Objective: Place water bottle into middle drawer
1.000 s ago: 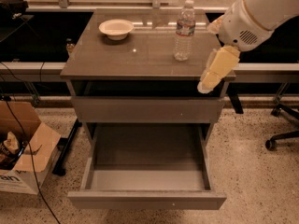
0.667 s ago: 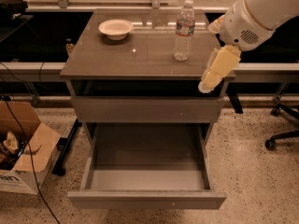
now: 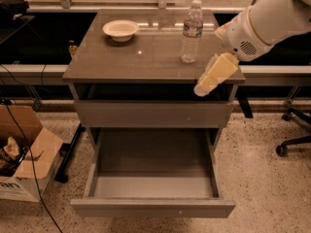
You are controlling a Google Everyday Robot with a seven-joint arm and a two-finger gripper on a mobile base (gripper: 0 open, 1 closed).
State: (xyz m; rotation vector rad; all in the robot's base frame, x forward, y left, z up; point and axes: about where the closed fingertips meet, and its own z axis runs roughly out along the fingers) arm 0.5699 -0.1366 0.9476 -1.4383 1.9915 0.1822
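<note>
**Operator:** Run me across the scene, left to right.

**Spotter:** At your far left a cardboard box [image 3: 24,159] sits open on the floor, out of your way. On the cabinet top [image 3: 97,64] you have a cream bowl [image 3: 120,29] at the back left. Well apart from it, towards the back right, is the water bottle [image 3: 192,31]. It is standing upright with its white cap on top and nothing touching it.

**Operator:** And my gripper?

**Spotter:** Your gripper [image 3: 201,87] hangs at the front right corner of the top and points down and to the left, with the white arm [image 3: 265,21] behind it. It holds nothing. I cannot tell whether it is released or clenched.

**Operator:** What does the next move depend on?

**Spotter:** The bottle lies to the left of your gripper and farther back, and its cap is higher than your gripper's tip. Its long axis is vertical, so I judge you need a level approach from the right, onto the ribbed body under the label. You only have the one arm, so there is no choice to make there.

**Operator:** Where does it go?

**Spotter:** The middle drawer [image 3: 153,186] is pulled out below the flat drawer front [image 3: 153,113], and its grey floor is bare. It lies straight below the bottle's spot and nearer to you. At your far right, an office chair [image 3: 291,140] base stands clear of all this.
</note>
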